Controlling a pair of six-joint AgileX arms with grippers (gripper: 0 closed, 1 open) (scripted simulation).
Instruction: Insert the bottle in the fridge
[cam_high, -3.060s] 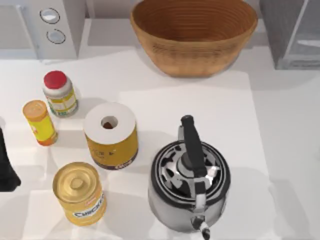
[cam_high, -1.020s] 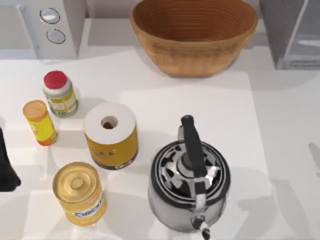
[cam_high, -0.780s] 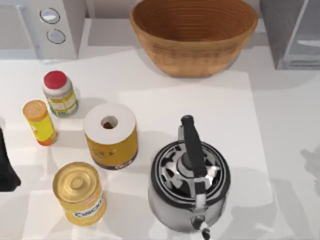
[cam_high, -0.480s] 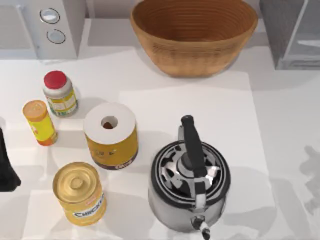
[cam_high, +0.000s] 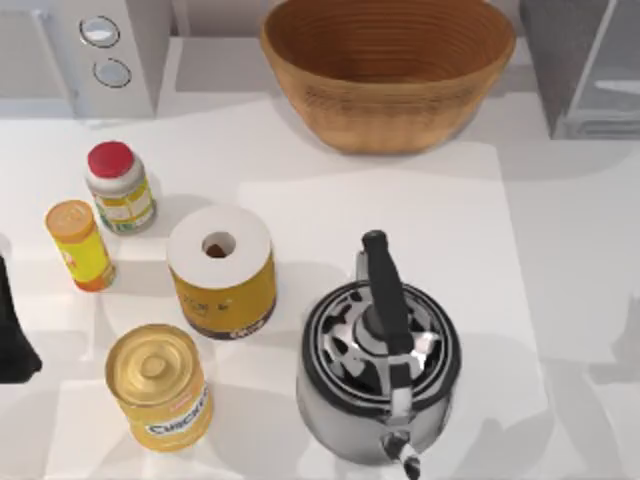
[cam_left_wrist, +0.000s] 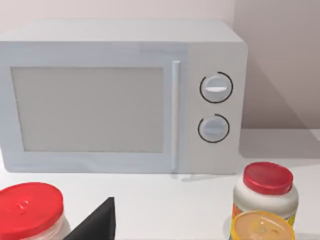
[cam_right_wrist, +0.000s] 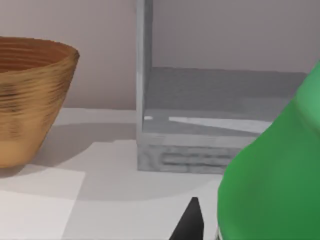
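Green bottle (cam_right_wrist: 270, 185) close up at the right gripper, fridge (cam_right_wrist: 210, 115) just beyond.
I cannot tell whether that gripper grips the bottle. The fridge stands open-fronted at the counter's (cam_high: 400, 200) far right corner, beside the wicker basket (cam_high: 388, 70); the left arm (cam_high: 14, 330) is parked at the left edge.

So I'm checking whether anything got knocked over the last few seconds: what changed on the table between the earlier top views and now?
None of the items moved. Only a faint shadow at the table's right edge shifted and changed shape. The kettle, yellow canister, gold tin, red-capped jar, orange bottle and basket stayed put, as did the dark left arm at the left edge.
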